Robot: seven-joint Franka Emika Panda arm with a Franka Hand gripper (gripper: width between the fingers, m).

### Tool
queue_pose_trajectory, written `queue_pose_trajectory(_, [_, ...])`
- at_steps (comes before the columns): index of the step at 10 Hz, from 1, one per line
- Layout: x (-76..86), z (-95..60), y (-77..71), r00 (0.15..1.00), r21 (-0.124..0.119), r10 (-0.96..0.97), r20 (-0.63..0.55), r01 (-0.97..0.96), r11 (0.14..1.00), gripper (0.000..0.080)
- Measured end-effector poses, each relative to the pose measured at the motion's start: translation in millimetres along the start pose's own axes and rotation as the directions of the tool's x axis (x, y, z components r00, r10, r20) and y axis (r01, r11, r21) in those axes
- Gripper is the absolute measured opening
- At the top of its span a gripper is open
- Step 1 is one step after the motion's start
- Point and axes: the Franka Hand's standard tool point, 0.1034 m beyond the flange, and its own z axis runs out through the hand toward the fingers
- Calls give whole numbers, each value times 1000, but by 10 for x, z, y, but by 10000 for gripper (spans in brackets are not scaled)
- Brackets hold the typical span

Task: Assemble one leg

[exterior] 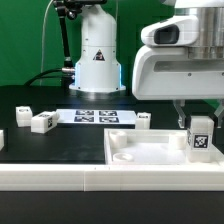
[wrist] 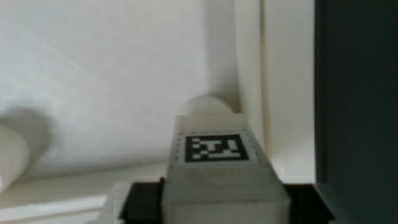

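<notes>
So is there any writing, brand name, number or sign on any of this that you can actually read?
No readable words or numbers anywhere.
Robot base: a black triangle sign and small dark marks, too small to read.
The leg in the gripper: a black-and-white square pattern, no letters.
Marker board: several such patterns, no text.
Loose white blocks: the same patterns, too small to make out.
</notes>
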Motion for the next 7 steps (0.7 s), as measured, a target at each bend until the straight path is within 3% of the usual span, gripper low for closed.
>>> queue_pose_trajectory(3, [-8,-1,23,974,2,226,4,-226,974,291])
queue_pose_trajectory(5, [-4,-6,60,893,-16,450,-26,-450,893,294])
queue_pose_trajectory(7, [3,-14,110,856,-32,515,-46,-516,856,308])
